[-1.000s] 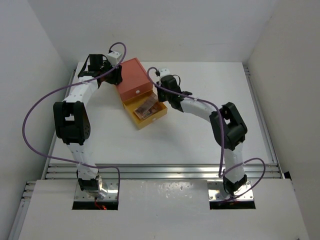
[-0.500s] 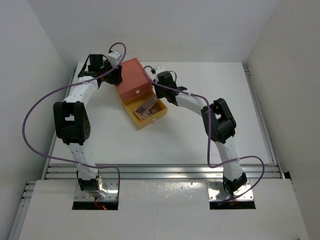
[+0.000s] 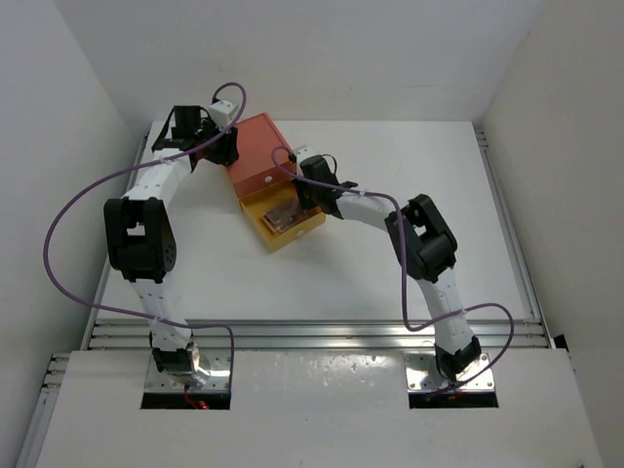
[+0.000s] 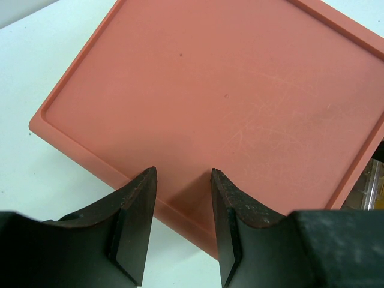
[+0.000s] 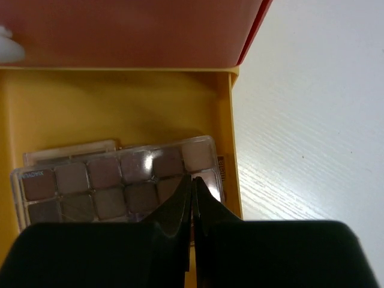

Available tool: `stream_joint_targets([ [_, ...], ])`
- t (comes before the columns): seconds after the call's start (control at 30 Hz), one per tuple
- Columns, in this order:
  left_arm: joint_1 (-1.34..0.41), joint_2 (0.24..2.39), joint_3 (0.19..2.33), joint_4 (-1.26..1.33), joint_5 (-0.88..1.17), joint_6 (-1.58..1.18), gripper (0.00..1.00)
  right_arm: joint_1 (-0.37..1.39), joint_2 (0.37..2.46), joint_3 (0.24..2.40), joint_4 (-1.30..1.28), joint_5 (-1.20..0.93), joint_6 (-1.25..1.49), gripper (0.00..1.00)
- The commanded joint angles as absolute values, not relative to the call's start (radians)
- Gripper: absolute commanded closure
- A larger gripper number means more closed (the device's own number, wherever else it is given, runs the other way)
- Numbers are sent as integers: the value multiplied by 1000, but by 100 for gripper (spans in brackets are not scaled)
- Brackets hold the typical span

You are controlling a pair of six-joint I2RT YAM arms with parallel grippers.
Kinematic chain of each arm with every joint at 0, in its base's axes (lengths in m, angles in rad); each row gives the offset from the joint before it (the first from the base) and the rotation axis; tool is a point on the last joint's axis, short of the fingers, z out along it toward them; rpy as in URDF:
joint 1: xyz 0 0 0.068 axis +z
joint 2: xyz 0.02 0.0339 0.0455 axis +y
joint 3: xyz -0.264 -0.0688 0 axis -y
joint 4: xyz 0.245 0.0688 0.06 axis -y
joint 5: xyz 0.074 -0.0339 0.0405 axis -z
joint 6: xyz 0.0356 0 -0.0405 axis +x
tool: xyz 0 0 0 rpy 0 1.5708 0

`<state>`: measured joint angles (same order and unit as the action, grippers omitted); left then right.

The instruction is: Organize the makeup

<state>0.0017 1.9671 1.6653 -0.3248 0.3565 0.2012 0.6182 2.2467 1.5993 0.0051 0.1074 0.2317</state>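
Note:
Brown eyeshadow palettes [image 5: 108, 174] [image 3: 281, 216] lie in the open yellow drawer [image 5: 120, 102] [image 3: 292, 239] of the orange box [image 3: 263, 156] [image 4: 228, 90]. A clear-lidded one lies on top, and another's edge shows behind it. My right gripper [image 5: 192, 179] [image 3: 297, 197] is shut and empty, its tips just over the top palette's right end. My left gripper [image 4: 182, 174] [image 3: 222, 148] stands open over the box's back left edge, and the lid's rim crosses the gap between its fingers. No brushes or pencils are in view.
White table [image 3: 409, 253] stretches to the right of and in front of the box. Side walls stand close on both sides. Purple cables loop from both arms.
My right arm has moved down, bringing its shut gripper over the palettes. The left arm and the box have not moved.

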Motion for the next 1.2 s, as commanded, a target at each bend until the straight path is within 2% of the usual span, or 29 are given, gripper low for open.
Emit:
stream_joint_targets([
  [0.0,18,2020,1635,-488,337,176,53,632,2130,1566,34,100,230,100],
  [0.17,18,2020,1635,-488,337,176,53,686,1961,1464,34,98,117,99],
  [0.2,18,2020,1635,-488,337,176,53,692,1938,1386,29,95,107,99],
  [0.37,18,2020,1635,-488,348,176,53,707,1764,1143,18,63,188,100],
  [0.47,18,2020,1635,-488,348,176,53,710,1747,1049,50,38,282,100],
  [0.63,18,2029,1626,-488,348,176,53,712,1864,1084,145,-35,368,100],
  [0.83,0,2029,1626,-488,339,176,53,715,2049,1244,334,-37,429,100],
  [0.97,-9,2029,1617,-488,330,186,53,713,2103,1293,448,70,449,100],
  [1.17,-9,2029,1606,-488,330,186,53,715,2190,1388,488,146,425,100],
])
